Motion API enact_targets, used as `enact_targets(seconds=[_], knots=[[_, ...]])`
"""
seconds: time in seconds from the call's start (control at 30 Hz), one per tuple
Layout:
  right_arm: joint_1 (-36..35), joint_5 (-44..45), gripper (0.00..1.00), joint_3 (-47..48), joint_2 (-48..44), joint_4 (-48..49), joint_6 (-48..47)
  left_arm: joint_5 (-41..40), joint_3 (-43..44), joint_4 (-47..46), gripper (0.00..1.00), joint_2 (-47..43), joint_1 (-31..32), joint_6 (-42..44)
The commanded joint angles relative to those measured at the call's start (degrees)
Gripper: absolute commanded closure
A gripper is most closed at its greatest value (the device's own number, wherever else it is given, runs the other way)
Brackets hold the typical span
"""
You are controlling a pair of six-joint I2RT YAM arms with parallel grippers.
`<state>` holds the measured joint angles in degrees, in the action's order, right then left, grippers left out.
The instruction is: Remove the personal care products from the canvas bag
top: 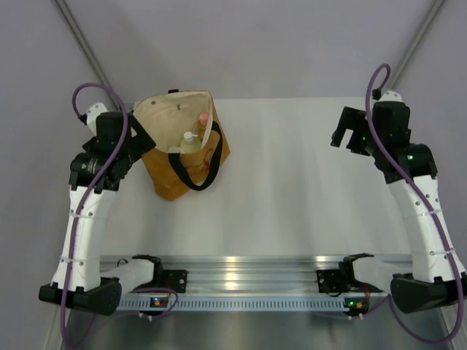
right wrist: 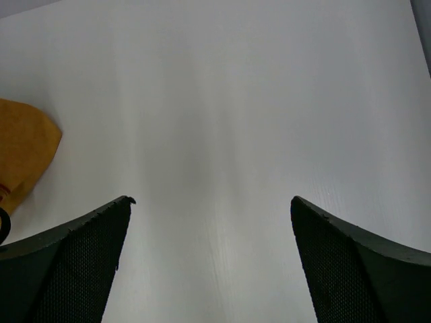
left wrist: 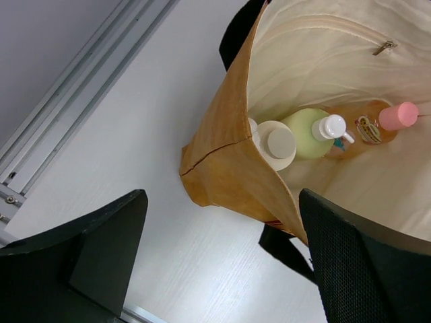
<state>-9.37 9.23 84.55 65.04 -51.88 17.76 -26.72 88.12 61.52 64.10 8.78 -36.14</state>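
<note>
At canvas bag (top: 169, 182) rim: left hand (top: 144, 131) spread wide, empty | right hand (right wrist: 212, 202) over table (right wrist: 222, 101), spread wide, empty

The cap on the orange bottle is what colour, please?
The cap is pink; clearest in left wrist view.

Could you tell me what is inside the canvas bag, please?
Inside the canvas bag: a cream bottle, a yellow-green pump bottle and an orange bottle with pink cap. Their bases and the bag's bottom are hidden.
</note>
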Motion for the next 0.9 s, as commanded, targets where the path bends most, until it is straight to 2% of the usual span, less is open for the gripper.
enact_targets(seconds=[0.0, 0.23, 0.47, 0.57, 0.6, 0.63, 0.7, 0.73, 0.77, 0.83, 0.87], knots=[[0.8, 1.1, 0.00, 3.5, 0.3, 1.4, 1.7, -0.5, 4.3, 0.7, 0.02, 1.6, -0.3, -2.3], [0.8, -6.5, 0.01, 1.7, 4.3, 1.4, 2.6, 5.2, 6.3, 2.6, 0.02, 4.4, -0.3, -17.1], [0.8, -9.0, 0.01, 3.3, 5.7, 1.6, 1.8, 7.9, 8.3, 3.0, 0.02, 12.1, -0.3, -21.3], [0.8, -10.6, 0.00, 3.5, 5.5, 1.6, 1.1, 9.6, 8.1, 3.5, 0.13, 13.9, -0.2, -23.1], [0.8, -11.0, 0.01, 3.4, 5.1, 1.6, 1.1, 9.8, 6.7, 3.5, 0.19, 13.6, -0.2, -23.9], [0.8, -11.2, 0.01, 3.3, 4.9, 1.6, 1.1, 9.5, 5.8, 3.8, 0.29, 13.3, -0.2, -24.2], [0.8, -11.7, 0.01, 3.2, 4.7, 1.7, 1.0, 9.4, 3.5, 4.0, 0.38, 12.4, -0.2, -24.7], [0.8, -12.7, 0.01, 3.2, 4.7, 1.6, 0.7, 10.0, 2.9, 4.0, 0.45, 11.9, -0.2, -24.9], [0.8, -13.5, 0.00, 3.5, 4.8, 1.8, 0.5, 10.4, 2.2, 3.8, 0.57, 11.7, -0.2, -25.0], [0.7, -17.3, 0.00, 4.0, 5.5, 2.4, 0.7, 11.3, 0.5, 3.8, 0.70, 10.9, -0.1, -25.6], [0.3, -18.9, 0.01, 4.5, 5.7, 3.0, 1.0, 11.8, -0.1, 3.8, 0.83, 10.8, 0.1, -25.6]])
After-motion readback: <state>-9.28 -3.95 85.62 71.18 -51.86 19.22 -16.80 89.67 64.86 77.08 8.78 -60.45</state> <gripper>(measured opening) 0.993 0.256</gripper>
